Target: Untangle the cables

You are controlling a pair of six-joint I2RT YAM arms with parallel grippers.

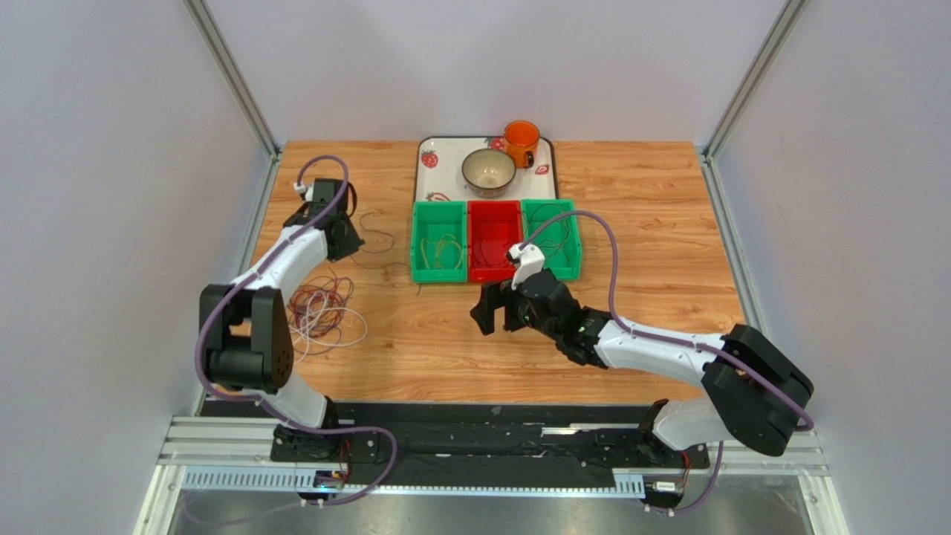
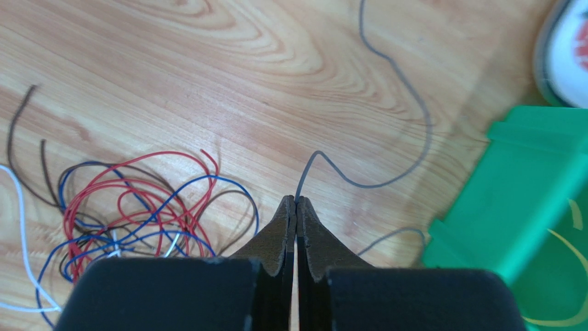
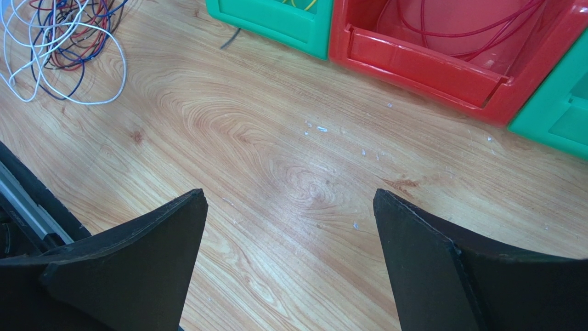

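Observation:
The cables (image 1: 322, 307) lie in a tangled bundle of red, blue, brown and white loops on the wooden table, left of centre. The left wrist view shows this bundle (image 2: 138, 207) to the left of my fingers. My left gripper (image 2: 296, 200) is shut on the end of a thin grey cable (image 2: 407, 89), which curves away across the wood towards the green bin. From above, the left gripper (image 1: 335, 229) sits behind the bundle. My right gripper (image 3: 290, 196) hangs open over bare wood with nothing between its fingers; from above the right gripper (image 1: 499, 312) is in front of the bins.
Three bins stand in a row: green bin (image 1: 441, 240) with yellow wire, red bin (image 1: 493, 240) with red wire (image 3: 469, 31), another green bin (image 1: 555, 240). Behind them a tray (image 1: 430, 151) carries a bowl (image 1: 488, 171) and an orange cup (image 1: 520, 139).

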